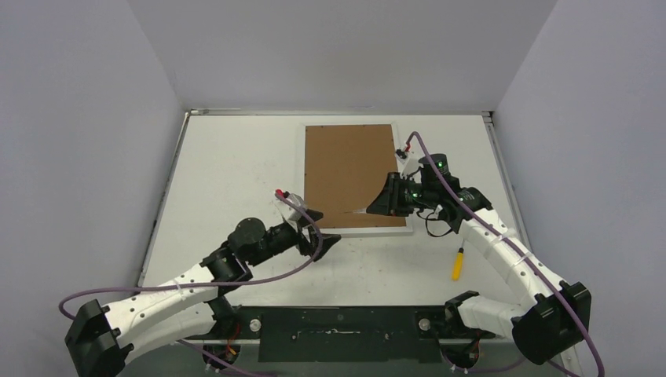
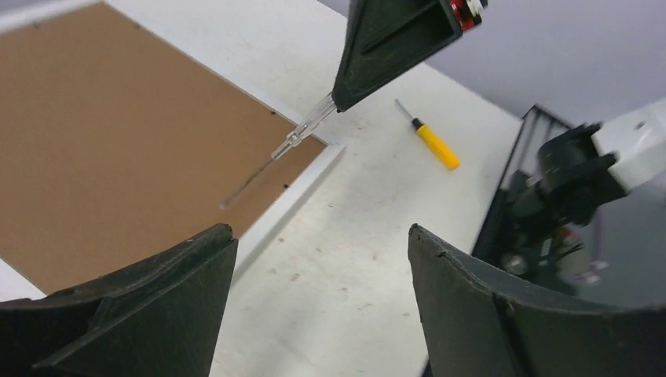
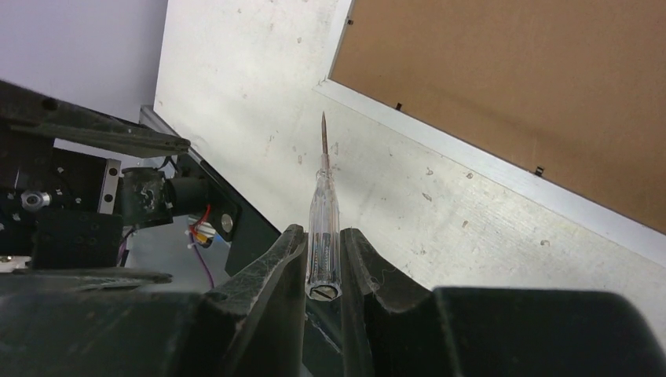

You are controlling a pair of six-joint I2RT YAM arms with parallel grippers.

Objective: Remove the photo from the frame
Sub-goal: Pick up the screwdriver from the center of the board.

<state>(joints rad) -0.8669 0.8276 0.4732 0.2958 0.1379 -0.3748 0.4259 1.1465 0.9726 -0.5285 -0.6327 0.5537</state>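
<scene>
2 grippers here: right gripper (image 3: 322,239) pinches a clear screwdriver (image 3: 323,208) over the near corner of the face-down frame (image 2: 294,200), left gripper (image 2: 320,236) gapes empty beside it. Can't see the photo, it's under the stiff backing (image 1: 345,165); probably thin and bendy, so lift by an edge.

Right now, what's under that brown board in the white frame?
Only the brown backing board shows, lying flat in the white frame. Whatever sits beneath it is fully covered; no photo is visible in any view.
</scene>
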